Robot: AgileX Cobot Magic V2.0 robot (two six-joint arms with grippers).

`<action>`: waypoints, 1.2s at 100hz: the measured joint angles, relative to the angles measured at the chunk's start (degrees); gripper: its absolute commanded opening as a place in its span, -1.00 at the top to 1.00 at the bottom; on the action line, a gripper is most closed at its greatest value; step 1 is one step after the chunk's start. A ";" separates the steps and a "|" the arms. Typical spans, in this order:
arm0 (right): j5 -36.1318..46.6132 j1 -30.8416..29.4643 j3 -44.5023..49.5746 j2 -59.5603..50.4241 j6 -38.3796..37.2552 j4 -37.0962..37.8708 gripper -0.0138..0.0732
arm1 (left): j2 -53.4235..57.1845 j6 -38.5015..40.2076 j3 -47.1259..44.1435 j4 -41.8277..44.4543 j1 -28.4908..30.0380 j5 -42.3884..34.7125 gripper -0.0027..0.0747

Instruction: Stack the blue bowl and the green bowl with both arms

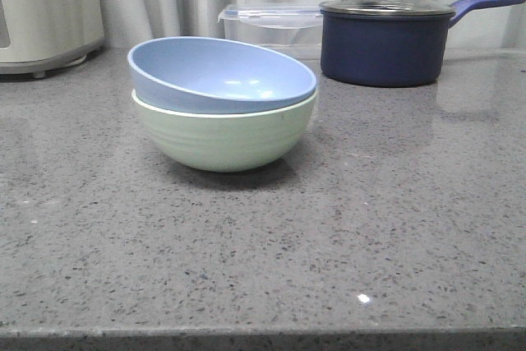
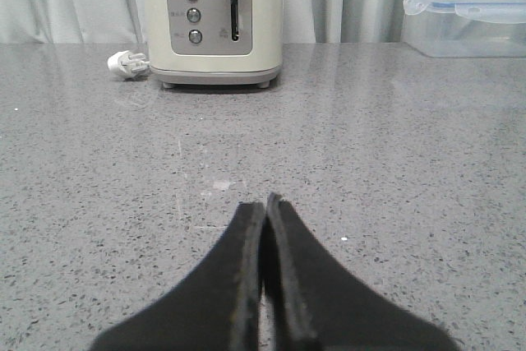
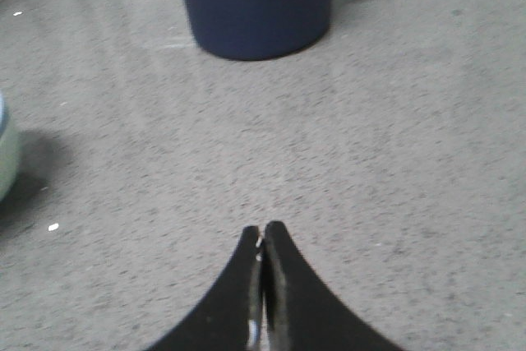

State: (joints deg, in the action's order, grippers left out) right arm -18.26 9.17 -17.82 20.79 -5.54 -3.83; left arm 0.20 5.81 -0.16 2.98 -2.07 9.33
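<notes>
1. The blue bowl point(image 1: 222, 74) sits inside the green bowl point(image 1: 223, 135), mouth up but tipped, its far-left rim high and its near-right rim low.
2. The green bowl stands flat on the gray counter point(image 1: 329, 244), a bit left of the middle. There is one bowl of each color — two in all.
3. Behind them sit one clear plastic box point(image 1: 271, 26), one dark blue pot point(image 1: 385, 43) with a lid, and one cream toaster point(image 2: 214, 18) at the far left.
4. The left gripper point(image 2: 265, 211) has its fingers pressed together, holding nothing.
5. The right gripper point(image 3: 263, 236) is pressed together too — also holding nothing, well apart from the bowls.
</notes>
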 measured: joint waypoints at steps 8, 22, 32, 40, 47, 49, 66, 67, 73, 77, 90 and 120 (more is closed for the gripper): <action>3.87 -1.22 2.92 -1.96 0.00 1.11 0.87 | 0.00 0.00 0.00 0.00 0.00 0.00 0.98; 9.76 -3.10 8.39 -5.89 0.00 2.18 0.87 | 0.00 0.00 0.00 0.00 0.00 0.00 0.98; 11.16 -4.13 12.01 -9.35 0.00 2.46 0.87 | 0.00 0.00 0.00 0.00 0.00 0.00 0.98; 11.71 -4.37 14.39 -12.35 0.00 2.58 0.87 | 0.00 0.00 0.00 0.00 0.00 0.00 0.98; 11.92 -4.49 16.60 -15.09 -0.05 2.58 0.87 | 0.00 0.00 0.00 0.00 0.00 0.00 0.98; 12.04 -4.48 17.26 -15.92 -0.05 2.58 0.87 | 0.00 0.00 0.00 0.00 0.00 0.00 0.98; 12.04 -4.50 19.33 -20.99 -0.05 2.79 0.87 | 0.00 0.00 0.00 0.00 0.00 -0.03 0.98; 12.04 -4.50 19.33 -21.04 -0.05 2.79 0.87 | 0.00 0.00 0.00 0.00 0.00 -0.13 0.98; 12.04 -4.59 19.33 -21.25 -0.05 2.79 0.87 | 0.00 0.00 0.00 0.00 0.00 -0.15 0.98; 12.04 -4.59 19.33 -21.25 -0.05 2.79 0.87 | 0.00 0.00 0.00 0.00 0.00 -0.25 0.98; 12.04 -4.59 19.33 -21.25 -0.05 2.79 0.87 | 0.00 0.00 0.00 0.00 0.00 -0.37 0.98; 12.04 -4.59 19.33 -21.25 -0.16 2.79 0.87 | 0.00 0.00 0.00 0.00 0.00 -0.49 0.98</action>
State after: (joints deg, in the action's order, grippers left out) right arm -6.23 4.58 1.51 -0.46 -5.70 -1.04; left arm 0.20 5.81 -0.16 2.98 -2.07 8.84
